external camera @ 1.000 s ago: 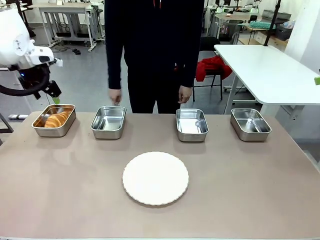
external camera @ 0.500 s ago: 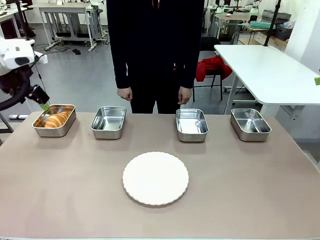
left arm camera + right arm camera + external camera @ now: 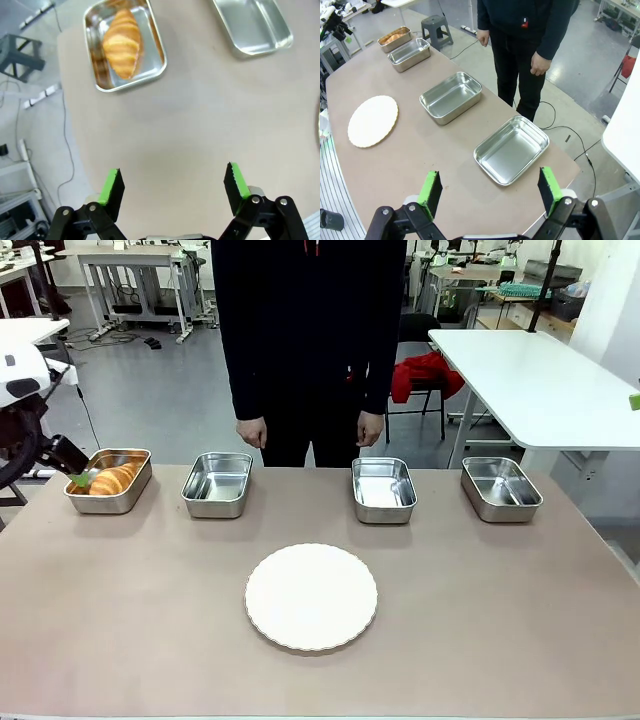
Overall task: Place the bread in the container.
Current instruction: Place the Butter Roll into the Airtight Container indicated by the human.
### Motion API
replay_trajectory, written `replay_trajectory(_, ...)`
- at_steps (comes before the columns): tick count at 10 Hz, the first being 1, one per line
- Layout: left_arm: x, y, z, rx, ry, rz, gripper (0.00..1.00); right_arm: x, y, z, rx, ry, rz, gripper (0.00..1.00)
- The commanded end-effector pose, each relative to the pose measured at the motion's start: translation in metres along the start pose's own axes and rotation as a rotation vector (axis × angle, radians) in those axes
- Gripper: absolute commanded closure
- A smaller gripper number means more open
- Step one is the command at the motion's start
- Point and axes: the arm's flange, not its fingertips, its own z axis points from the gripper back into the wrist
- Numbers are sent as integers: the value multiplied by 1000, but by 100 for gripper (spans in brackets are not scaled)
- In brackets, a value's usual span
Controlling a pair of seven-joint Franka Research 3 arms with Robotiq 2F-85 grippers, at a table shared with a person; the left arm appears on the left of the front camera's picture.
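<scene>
Bread (image 3: 122,43) lies lengthwise in container (image 3: 157,67); both claws (image 3: 172,182) (image 3: 490,192) gape, empty.

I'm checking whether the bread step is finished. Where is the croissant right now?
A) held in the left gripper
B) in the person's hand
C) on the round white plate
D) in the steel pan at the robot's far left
D: the croissant lies inside the leftmost steel pan, while the left gripper stands open and empty, apart from it.

No legible text, label or number anywhere.
</scene>
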Motion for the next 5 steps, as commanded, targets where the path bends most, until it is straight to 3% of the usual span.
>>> replay_trajectory(1,0,5,4,5,-17,24,0,1,2,0,2,-9,3,0)
replay_trajectory(5,0,5,4,5,-17,24,0,1,2,0,2,-9,3,0)
